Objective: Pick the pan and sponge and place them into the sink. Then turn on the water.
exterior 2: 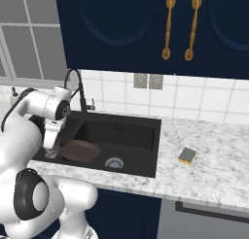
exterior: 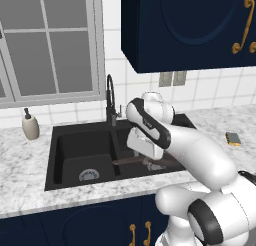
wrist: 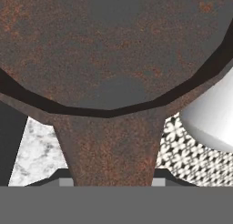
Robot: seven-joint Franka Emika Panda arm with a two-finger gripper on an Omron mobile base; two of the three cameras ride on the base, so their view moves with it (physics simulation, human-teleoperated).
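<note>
The dark brown pan (exterior 2: 79, 150) is held up above the black sink (exterior 2: 138, 133). Its long handle (exterior: 126, 161) points left over the divider. My gripper (exterior: 150, 163) is up above the sink, shut on the handle. In the hand view the rusty pan bowl (wrist: 113, 45) spreads across the top and the handle (wrist: 109, 145) runs down between my gripper's (wrist: 111, 182) fingers. The yellow and green sponge (exterior 2: 187, 156) lies on the marble counter to the right of the sink, also seen as the sponge (exterior: 233, 138).
The tall black faucet (exterior: 110, 97) stands behind the divider, close to my forearm. A beige soap dispenser (exterior: 30, 126) stands left of the sink (exterior: 60, 140). The left basin holds just its drain (exterior: 89, 175). Dark blue cabinets (exterior 2: 146, 24) hang above.
</note>
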